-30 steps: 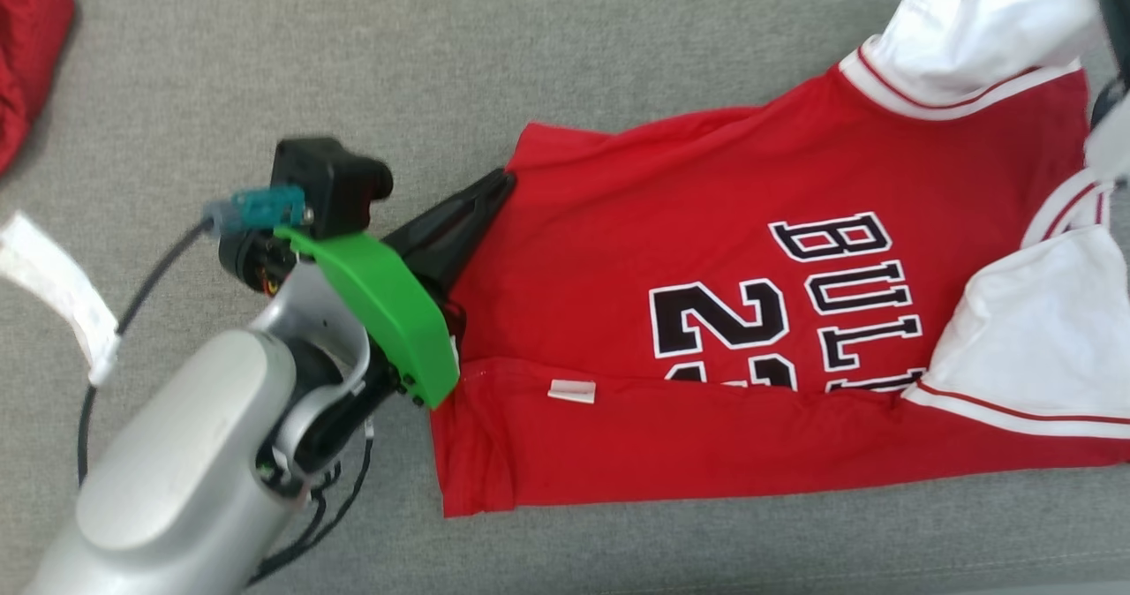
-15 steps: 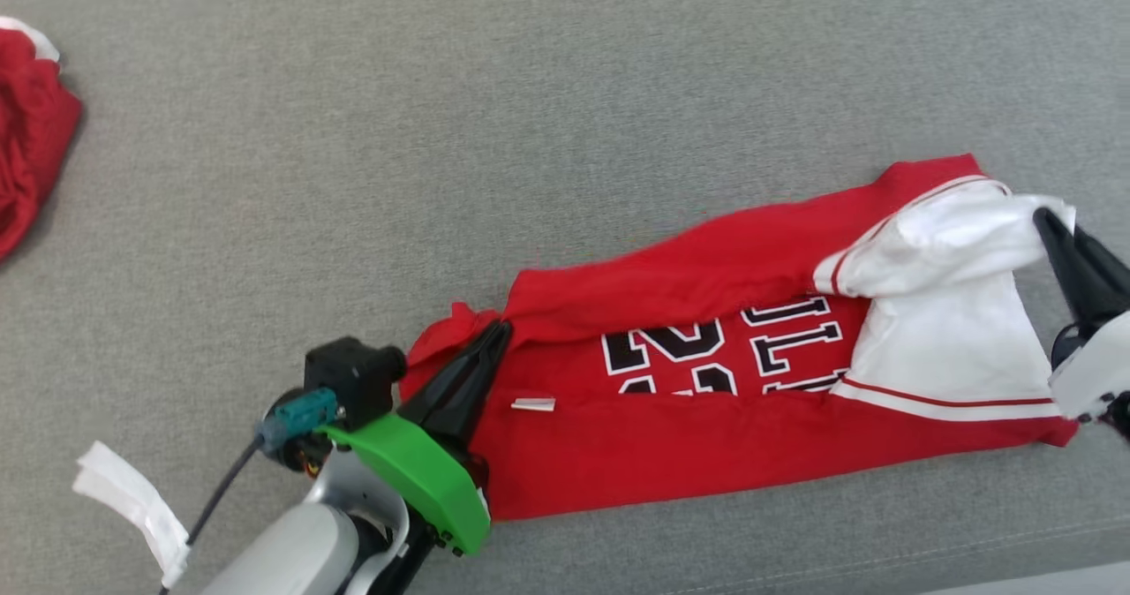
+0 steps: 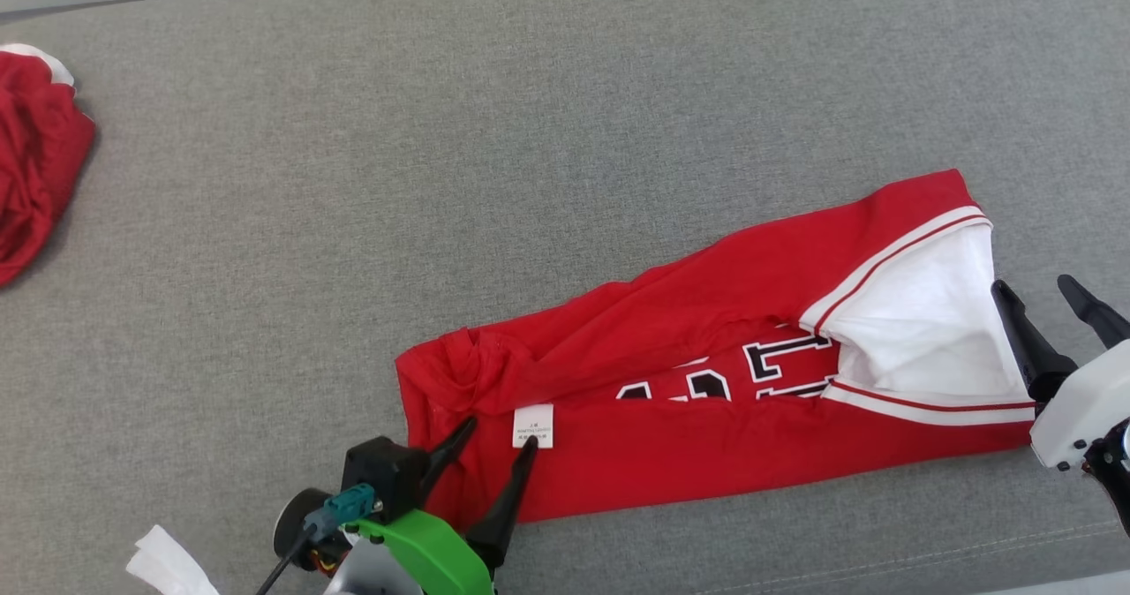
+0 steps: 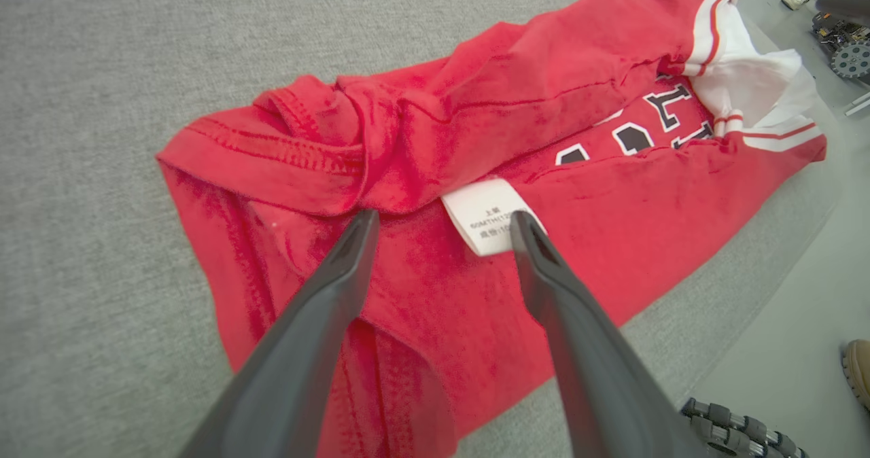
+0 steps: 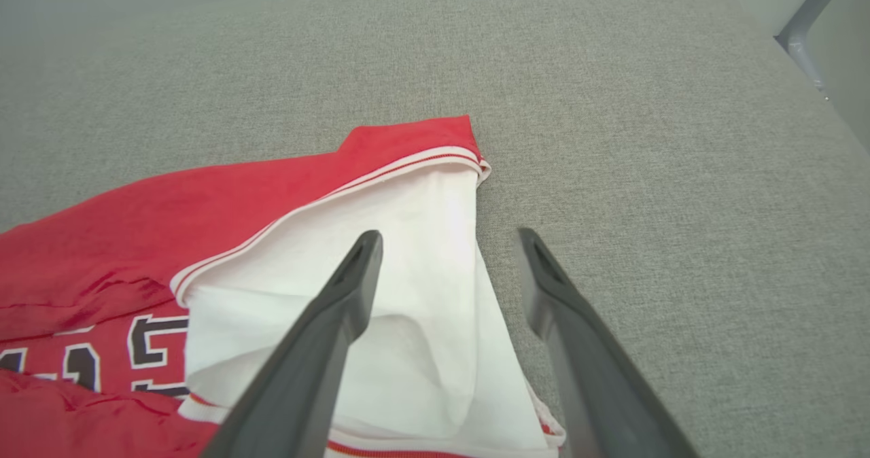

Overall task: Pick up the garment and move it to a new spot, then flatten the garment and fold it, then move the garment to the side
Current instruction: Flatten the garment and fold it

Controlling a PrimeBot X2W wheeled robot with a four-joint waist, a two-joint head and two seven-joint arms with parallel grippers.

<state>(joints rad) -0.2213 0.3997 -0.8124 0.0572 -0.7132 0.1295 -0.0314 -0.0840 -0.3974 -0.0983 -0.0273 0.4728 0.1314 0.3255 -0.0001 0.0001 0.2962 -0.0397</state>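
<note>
The garment (image 3: 671, 348) is a red jersey with black-and-white lettering and white sleeves, lying folded lengthwise into a narrow band on the grey surface (image 3: 530, 136). My left gripper (image 3: 499, 432) stands open over its hem end, fingers either side of a white care label (image 3: 533, 425); the label (image 4: 491, 221) sits between them in the left wrist view, where the gripper (image 4: 442, 223) holds nothing. My right gripper (image 3: 1042, 290) stands open just off the white sleeve (image 3: 927, 312) end. In the right wrist view the gripper (image 5: 448, 240) straddles the sleeve's (image 5: 408, 288) edge, empty.
Another red cloth (image 3: 35, 162) is bunched at the far left edge. A white strip (image 3: 168, 564) hangs from my left arm's cable. The surface's front edge runs close below the jersey; floor, a wheeled base (image 4: 741, 424) and a shoe (image 4: 858, 370) show beyond it.
Both grippers have opened and let go of the jersey. Its far side now lies folded over the lettering, making a narrower band. The head camera has shifted.
</note>
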